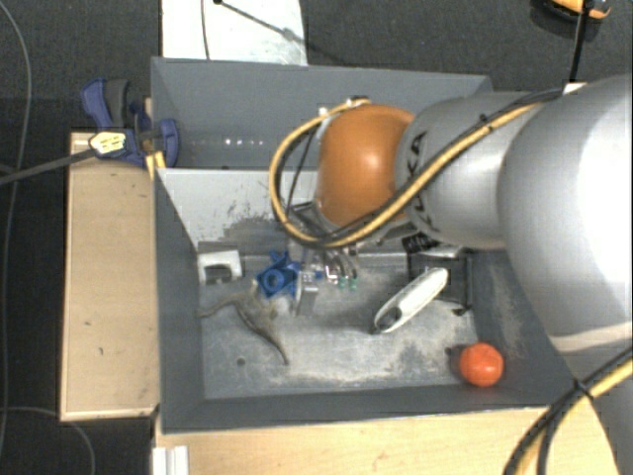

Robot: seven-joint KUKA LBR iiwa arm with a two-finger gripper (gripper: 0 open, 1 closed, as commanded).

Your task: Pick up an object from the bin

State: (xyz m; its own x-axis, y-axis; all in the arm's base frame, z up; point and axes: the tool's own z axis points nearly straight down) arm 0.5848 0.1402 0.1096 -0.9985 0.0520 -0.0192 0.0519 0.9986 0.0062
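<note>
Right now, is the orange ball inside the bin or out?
Inside: the orange ball lies on the bin floor, at the view's lower right.

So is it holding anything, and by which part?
Cannot tell. The gripper is down beside the small blue thing left of centre; whether it grips it is hidden.

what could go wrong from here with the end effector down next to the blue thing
1. The end effector is low beside the blue toy, which lies close to a grey lizard; a grab may catch both or push one away.
2. The orange wrist cover hides the contact spot, so a poor grip might go unnoticed.
3. The white tube lies near on the other side and may get knocked.
</note>
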